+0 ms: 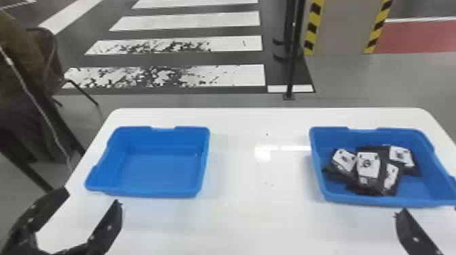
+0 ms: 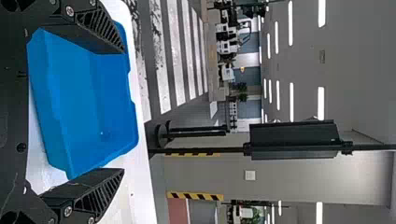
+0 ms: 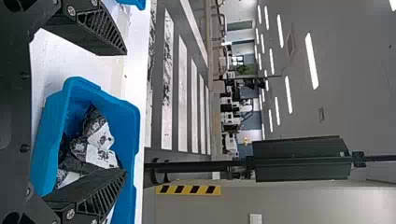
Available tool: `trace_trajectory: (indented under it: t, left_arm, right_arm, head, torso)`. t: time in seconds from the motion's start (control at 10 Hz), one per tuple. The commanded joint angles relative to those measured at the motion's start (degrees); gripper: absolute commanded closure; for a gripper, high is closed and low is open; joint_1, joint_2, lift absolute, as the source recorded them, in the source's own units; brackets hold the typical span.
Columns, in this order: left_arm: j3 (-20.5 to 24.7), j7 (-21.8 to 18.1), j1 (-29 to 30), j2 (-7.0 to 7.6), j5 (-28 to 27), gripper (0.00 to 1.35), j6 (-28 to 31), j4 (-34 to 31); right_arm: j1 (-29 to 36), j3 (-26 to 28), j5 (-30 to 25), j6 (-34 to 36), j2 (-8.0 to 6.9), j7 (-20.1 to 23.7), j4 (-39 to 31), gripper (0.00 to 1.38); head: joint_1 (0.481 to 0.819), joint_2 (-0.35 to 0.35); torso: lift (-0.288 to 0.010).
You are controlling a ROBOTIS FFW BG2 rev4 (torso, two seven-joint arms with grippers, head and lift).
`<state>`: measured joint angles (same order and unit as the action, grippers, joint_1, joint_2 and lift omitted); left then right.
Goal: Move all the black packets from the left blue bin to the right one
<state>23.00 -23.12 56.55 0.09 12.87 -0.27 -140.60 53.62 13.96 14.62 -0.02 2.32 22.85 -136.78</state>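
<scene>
Since black pkts (image 1: 368, 164) lie heaped in R bin (image 1: 376, 202), transfer is prob. done; L end effector (image 1: 92, 196), near L bin (image 1: 146, 194), and R end effector (image 3: 125, 112) are released, no grasp seeming req'd.

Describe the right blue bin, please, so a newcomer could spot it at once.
A white table holds two blue bins: the left bin and the right bin. The right bin, near the table's right edge, alone holds a pile of black packets with white labels.

Black wedge-shaped fingers (image 1: 113, 217), ribbed sides (image 2: 100, 29); silver cross-head screws (image 2: 69, 11).
</scene>
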Motion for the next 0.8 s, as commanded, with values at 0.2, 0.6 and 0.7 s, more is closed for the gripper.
trace_trajectory:
  t: [0.2, 0.6, 0.7]
  left_arm:
    - [-0.03, -0.18, -0.17, -0.24, 0.27, 0.14, 0.97, 0.05]
    - [0.09, -0.26, -0.17, -0.24, 0.38, 0.14, 1.54, 0.19]
    - [0.09, -0.26, -0.03, -0.24, 0.61, 0.14, 1.54, 0.19]
  right_arm:
    - [-0.46, -1.28, 1.49, 0.02, 0.58, 0.00, 0.44, 0.12]
    - [-0.46, -1.28, 2.52, 0.02, 0.58, 0.00, 1.01, 0.12]
    - [-0.32, -1.28, 2.63, 0.02, 0.58, 0.00, 1.15, 0.12]
  head:
    - [0.695, 0.124]
    - [0.695, 0.128]
    - [0.695, 0.128]
  torso:
    - [-0.140]
    - [-0.140]
    - [-0.140]
